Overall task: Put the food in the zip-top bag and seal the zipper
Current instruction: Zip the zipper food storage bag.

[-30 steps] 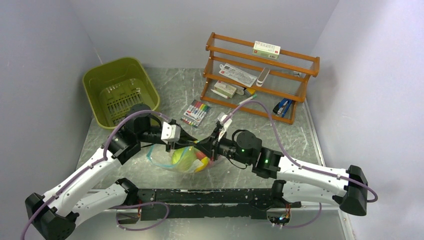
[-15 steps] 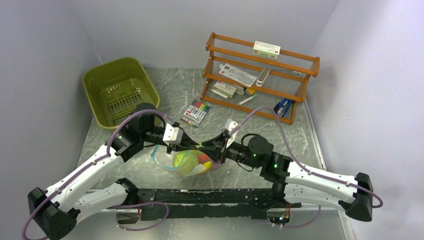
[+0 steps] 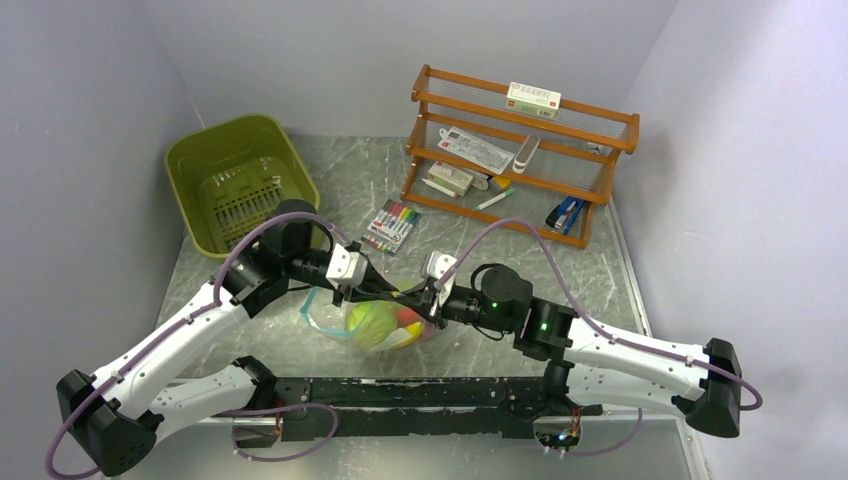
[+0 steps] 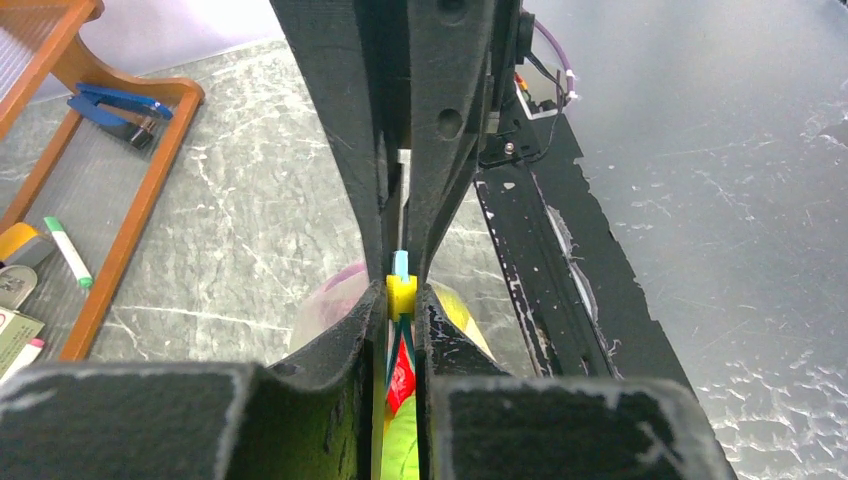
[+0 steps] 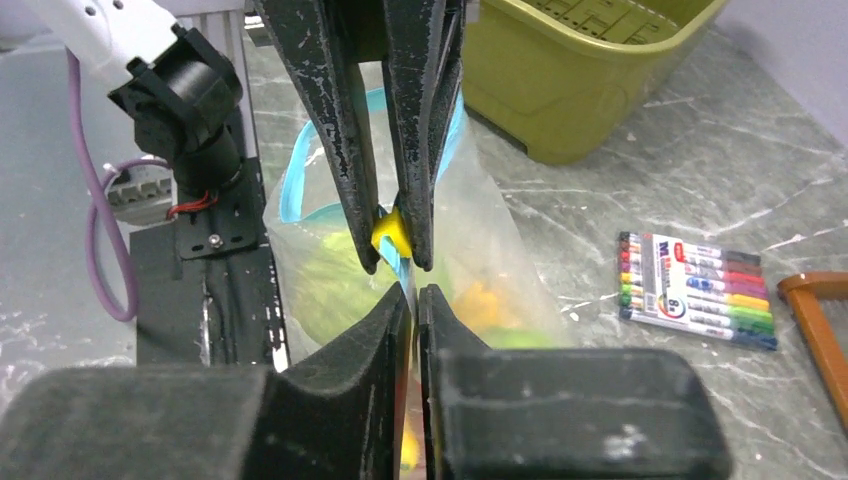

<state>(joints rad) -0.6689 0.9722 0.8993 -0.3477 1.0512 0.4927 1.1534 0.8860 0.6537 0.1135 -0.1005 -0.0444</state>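
Note:
The clear zip-top bag [image 3: 352, 330] sits at the table's front middle with the food inside; a green round piece [image 3: 368, 322] and red and yellow pieces show through it. My left gripper [image 3: 384, 293] is shut on the yellow slider [image 4: 400, 293] of the teal zipper strip [image 5: 293, 190]. My right gripper [image 3: 418, 303] faces it tip to tip and is closing on the bag's top edge just beside the slider [image 5: 390, 232]. The strip's left part bows open in a loop [image 3: 308, 318]. In the left wrist view red food [image 4: 401, 375] shows between my fingers.
An olive-green tub [image 3: 240, 180] stands at the back left. A pack of markers [image 3: 392, 226] lies behind the bag. A wooden rack [image 3: 520, 150] with small items fills the back right. A black rail [image 3: 430, 395] runs along the near edge.
My right gripper opened half a second ago and is now closing again on the bag's top edge closer to the slider. The left gripper and bag shifted slightly right and down.

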